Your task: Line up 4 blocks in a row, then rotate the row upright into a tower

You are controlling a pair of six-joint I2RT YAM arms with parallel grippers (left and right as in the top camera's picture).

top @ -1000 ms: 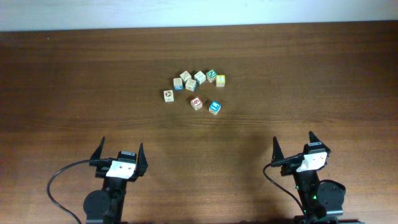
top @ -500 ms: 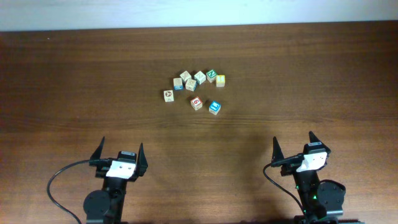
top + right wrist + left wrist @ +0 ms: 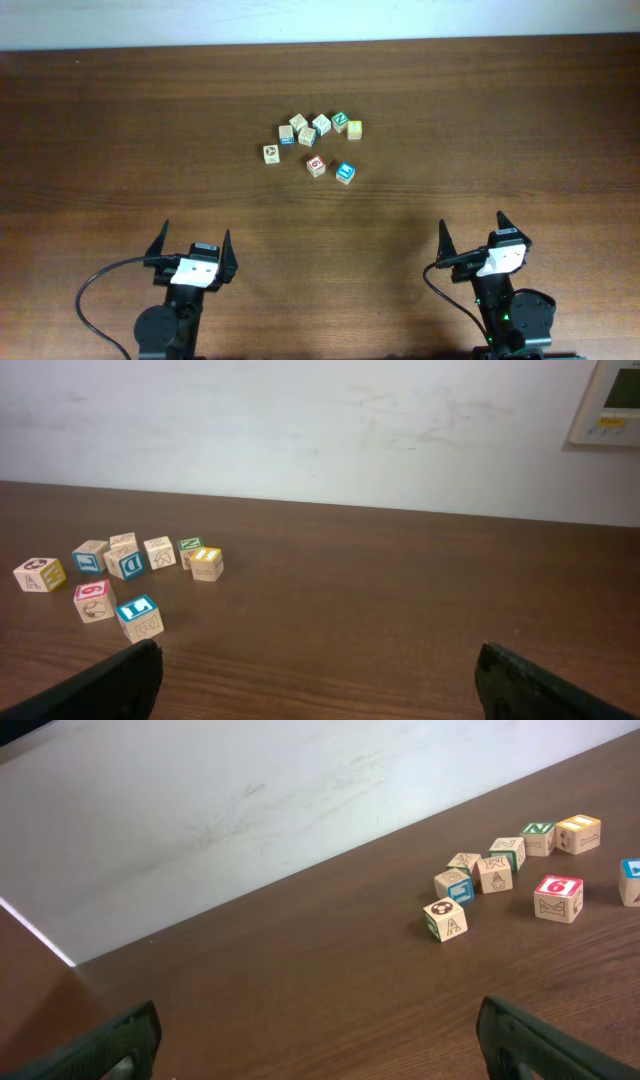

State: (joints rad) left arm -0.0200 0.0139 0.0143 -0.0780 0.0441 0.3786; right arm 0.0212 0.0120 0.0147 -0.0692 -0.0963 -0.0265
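Toward the far middle of the surface point(image 3: 500, 120), nine printed pale-wood blocks are found, among them the green block point(image 3: 340, 121) just beside the yellow block point(image 3: 354, 128), with the red block point(image 3: 316, 165) and blue block point(image 3: 345, 172) nearer. The left hand point(image 3: 196, 234) and right hand point(image 3: 471, 222) are held spread and empty, well apart from them. Nothing has been moved since the earlier frame.

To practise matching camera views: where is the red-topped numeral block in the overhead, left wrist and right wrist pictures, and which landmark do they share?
Overhead: red-topped block almost at centre, slightly above it.
Left wrist: red-topped block at the right, mid-height.
Right wrist: red-topped block far left, below mid-height.
Shared landmark: the yellow-topped block, farther back and to its right in every view.
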